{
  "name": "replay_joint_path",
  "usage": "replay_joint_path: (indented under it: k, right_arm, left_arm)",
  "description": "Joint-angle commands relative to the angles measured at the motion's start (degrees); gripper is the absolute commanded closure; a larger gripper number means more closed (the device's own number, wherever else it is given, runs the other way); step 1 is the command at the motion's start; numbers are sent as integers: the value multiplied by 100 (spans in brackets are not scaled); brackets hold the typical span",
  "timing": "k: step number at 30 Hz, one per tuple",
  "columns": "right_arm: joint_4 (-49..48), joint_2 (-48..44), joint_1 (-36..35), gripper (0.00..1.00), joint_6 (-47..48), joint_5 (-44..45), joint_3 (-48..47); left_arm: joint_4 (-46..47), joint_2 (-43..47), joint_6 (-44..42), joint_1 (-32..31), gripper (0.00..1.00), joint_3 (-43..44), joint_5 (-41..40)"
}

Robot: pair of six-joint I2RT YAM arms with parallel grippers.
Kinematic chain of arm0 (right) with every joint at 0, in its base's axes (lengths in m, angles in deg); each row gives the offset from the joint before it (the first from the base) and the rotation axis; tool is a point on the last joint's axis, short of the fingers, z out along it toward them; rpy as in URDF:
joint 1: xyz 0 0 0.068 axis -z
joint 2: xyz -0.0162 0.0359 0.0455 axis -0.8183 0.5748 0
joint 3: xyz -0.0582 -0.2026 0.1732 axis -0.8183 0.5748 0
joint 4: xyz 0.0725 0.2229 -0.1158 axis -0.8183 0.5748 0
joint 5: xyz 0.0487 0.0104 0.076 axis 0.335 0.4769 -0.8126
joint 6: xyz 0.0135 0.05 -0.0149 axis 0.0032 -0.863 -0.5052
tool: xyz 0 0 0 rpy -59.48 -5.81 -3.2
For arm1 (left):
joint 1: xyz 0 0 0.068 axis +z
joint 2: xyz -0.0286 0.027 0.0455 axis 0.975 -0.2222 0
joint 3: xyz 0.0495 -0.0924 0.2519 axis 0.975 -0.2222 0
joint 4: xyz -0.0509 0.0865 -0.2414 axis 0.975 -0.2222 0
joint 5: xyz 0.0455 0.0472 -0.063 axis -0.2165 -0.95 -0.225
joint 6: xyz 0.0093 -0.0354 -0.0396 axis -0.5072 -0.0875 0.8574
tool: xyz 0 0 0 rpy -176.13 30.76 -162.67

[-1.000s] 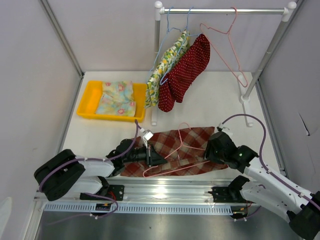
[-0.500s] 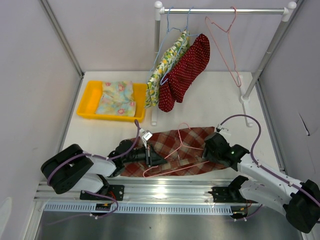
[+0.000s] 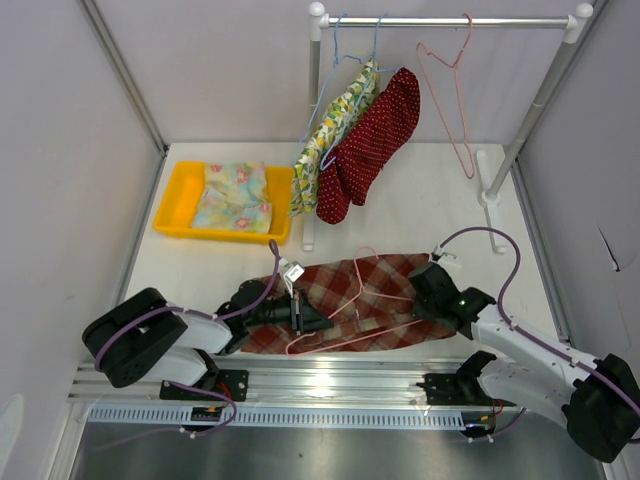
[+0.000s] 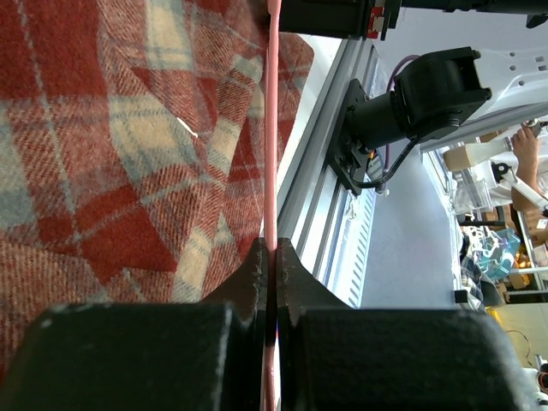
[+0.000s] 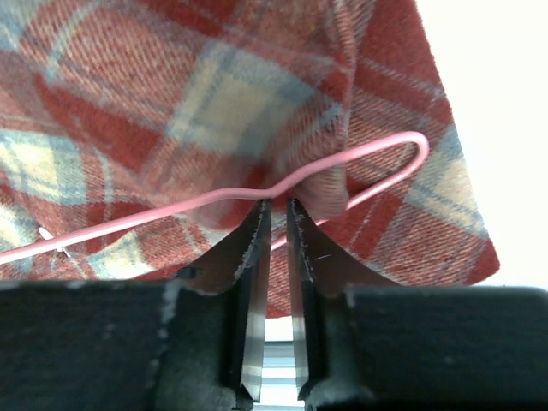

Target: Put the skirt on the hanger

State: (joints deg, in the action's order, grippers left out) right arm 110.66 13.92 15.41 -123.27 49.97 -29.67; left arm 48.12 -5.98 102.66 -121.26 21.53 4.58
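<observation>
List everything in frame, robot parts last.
skirt: 1, red plaid, flat on the table by the arms
pink hanger: 1, pink, lying on the skirt
rack: 1, silver-white, back of the table
floral garment: 1, yellow-green, hanging at the rail's left end
dotted garment: 1, dark red, hanging beside the floral one
blue hangers: 2, blue, on the rail above those garments
spare hanger: 1, pink, empty, on the rail's right part
tray: 1, yellow, back left
folded cloth: count unclear, pastel floral, in the tray
table: 1, white
left fingers: black, shut on the pink hanger's wire
right fingers: black, nearly closed at the hanger's end; grip unclear
</observation>
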Motion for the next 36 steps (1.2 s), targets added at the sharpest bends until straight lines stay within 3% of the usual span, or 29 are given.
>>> replay_joint_path:
  k: [1, 5, 7, 13, 24, 27, 34, 36]
  right_arm:
    - [-37, -130, 119, 83, 95, 121, -144]
    - [78, -244, 145, 78, 69, 166, -83]
    - [105, -218, 145, 65, 34, 122, -22]
    - [201, -288, 110, 40, -168, 156, 49]
    - [-246, -8, 110, 40, -177, 148, 339]
    - [-352, 45, 110, 47, -177, 174, 366]
    - [51, -130, 163, 96, -72, 262, -204]
    - [227, -156, 163, 100, -11, 288, -442]
  left_arm:
    - [320, -12, -94, 41, 100, -30, -8]
    - [407, -100, -111, 42, 100, -4, -8]
    - [416, -170, -129, 50, 100, 31, 10]
    - [460, -293, -173, 85, 100, 93, 54]
    - [566, -399, -146, 112, 100, 75, 115]
    - [610, -434, -146, 147, 100, 84, 124]
    - [891, -653, -155, 156, 100, 110, 221]
    - [935, -750, -173, 165, 100, 128, 221]
